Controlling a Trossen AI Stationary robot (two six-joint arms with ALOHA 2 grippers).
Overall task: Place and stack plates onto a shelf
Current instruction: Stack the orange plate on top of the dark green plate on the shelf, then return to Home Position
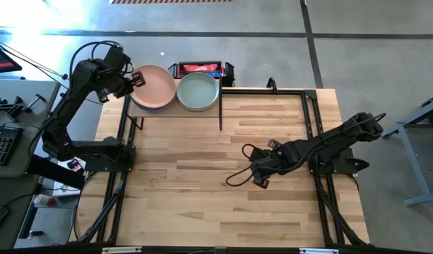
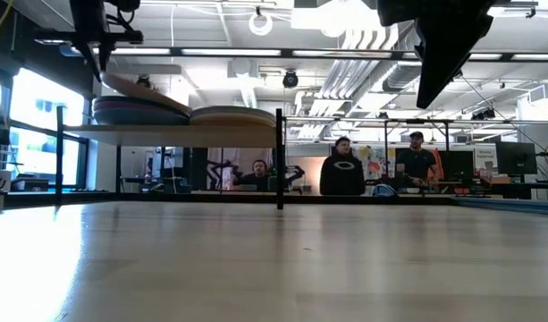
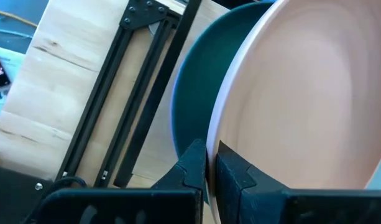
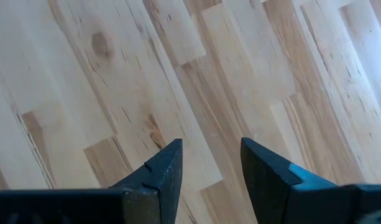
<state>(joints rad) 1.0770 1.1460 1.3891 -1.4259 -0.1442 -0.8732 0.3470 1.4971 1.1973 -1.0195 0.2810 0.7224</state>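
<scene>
Gripping the pink plate's (image 1: 154,87) rim at upper left, the left gripper (image 1: 135,77) should level it before releasing; right gripper (image 1: 261,176) waits, jaws part open.

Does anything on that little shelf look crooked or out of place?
Yes: the pink plate sits tilted on the left stack on the shelf, one edge raised. The left hand is pinching its rim, so it isn't set down flat yet.

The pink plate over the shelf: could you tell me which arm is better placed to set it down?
Left. The left gripper is shut on the pink plate, tilted over the left stack on the shelf. The right gripper hangs open over bare table.
</scene>
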